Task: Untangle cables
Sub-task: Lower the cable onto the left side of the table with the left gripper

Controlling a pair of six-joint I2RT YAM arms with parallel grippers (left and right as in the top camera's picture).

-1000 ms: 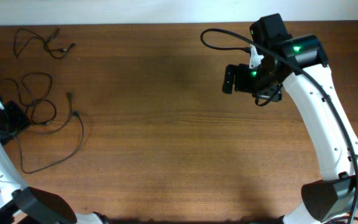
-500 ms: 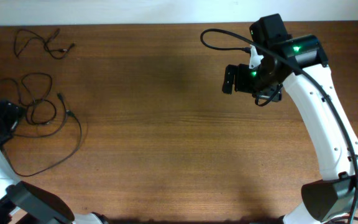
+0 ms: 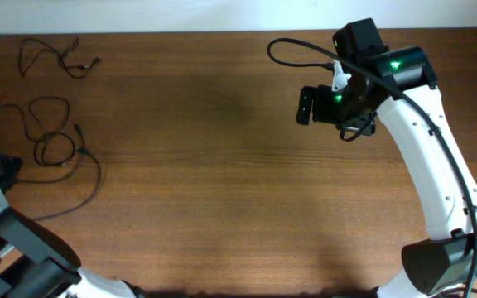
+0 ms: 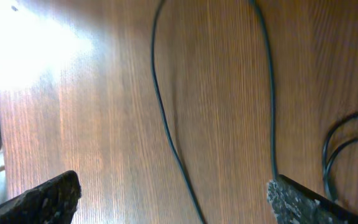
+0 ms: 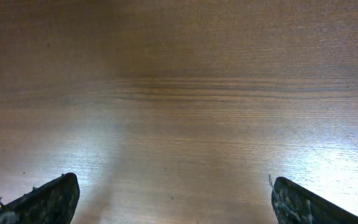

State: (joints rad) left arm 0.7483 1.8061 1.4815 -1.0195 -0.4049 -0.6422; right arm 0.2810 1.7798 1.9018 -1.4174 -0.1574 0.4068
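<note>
Wood-grain table [image 3: 222, 182], loose black cables [image 3: 54, 141], white wall [image 3: 180, 15]

No text, label, brand, number or sign is readable in any view, on the arms or the table.

Thin black cables [image 4: 164, 121] run across the wooden table [image 4: 73, 124] between the wide-apart jaws.

Thin black cables [image 4: 165, 124], brown wood-grain table [image 3: 222, 182], white arm [image 3: 437, 165], green light [image 3: 397, 64]
</note>
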